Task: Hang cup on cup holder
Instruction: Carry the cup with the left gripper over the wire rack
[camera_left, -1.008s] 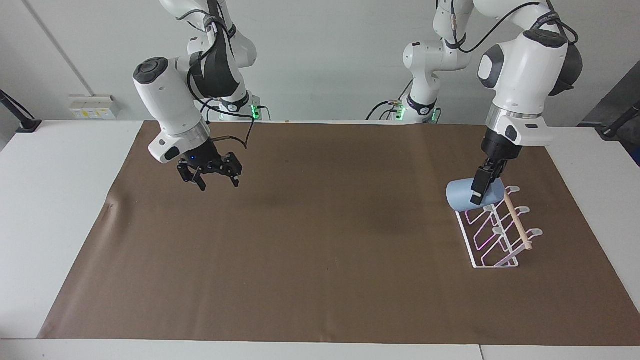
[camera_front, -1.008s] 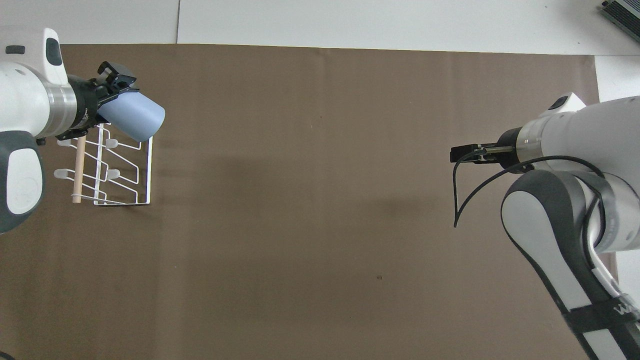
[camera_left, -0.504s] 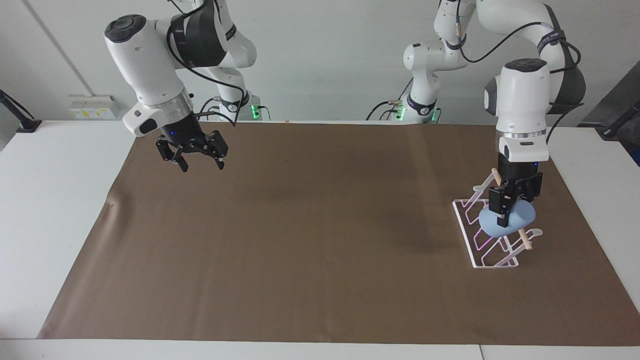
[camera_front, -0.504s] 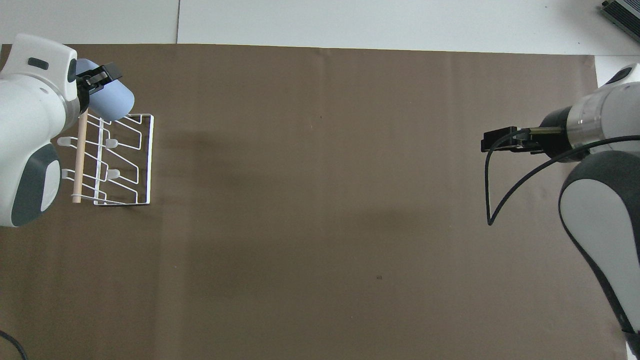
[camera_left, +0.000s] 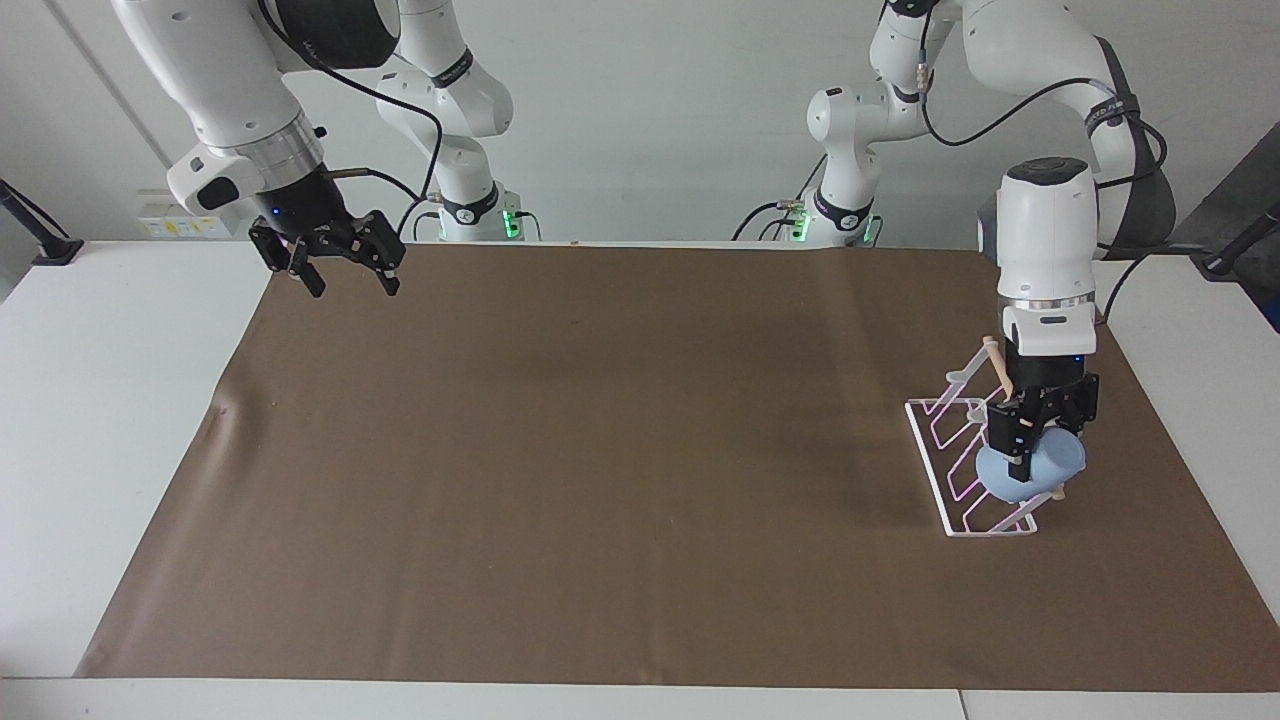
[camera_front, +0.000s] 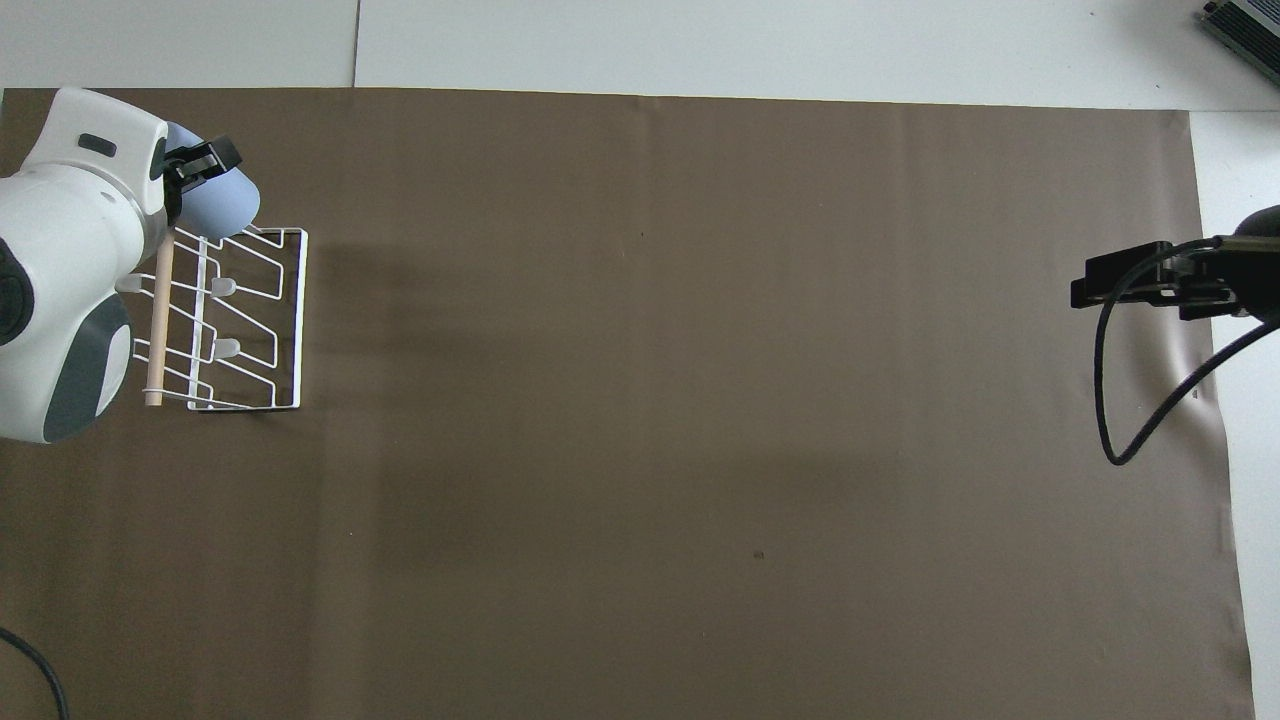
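The light-blue cup (camera_left: 1040, 468) is tilted in my left gripper (camera_left: 1038, 437), which is shut on it. It hangs low over the prongs at the end of the white wire cup holder (camera_left: 958, 478) that lies farther from the robots. I cannot tell whether a prong is inside the cup. In the overhead view the cup (camera_front: 222, 203) and left gripper (camera_front: 203, 162) cover that end of the cup holder (camera_front: 250, 320). My right gripper (camera_left: 340, 268) is open and empty, raised over the mat's corner at the right arm's end, and it also shows in the overhead view (camera_front: 1125, 280).
A brown mat (camera_left: 640, 450) covers most of the white table (camera_left: 100, 400). The holder's wooden dowel (camera_left: 993, 360) runs along its top. A black cable (camera_front: 1110, 400) hangs from the right wrist.
My left gripper swung the cup round, still lying largely sideways, carried it along the holder away from the robots and lowered it. My right gripper rose and drew back toward its own corner.
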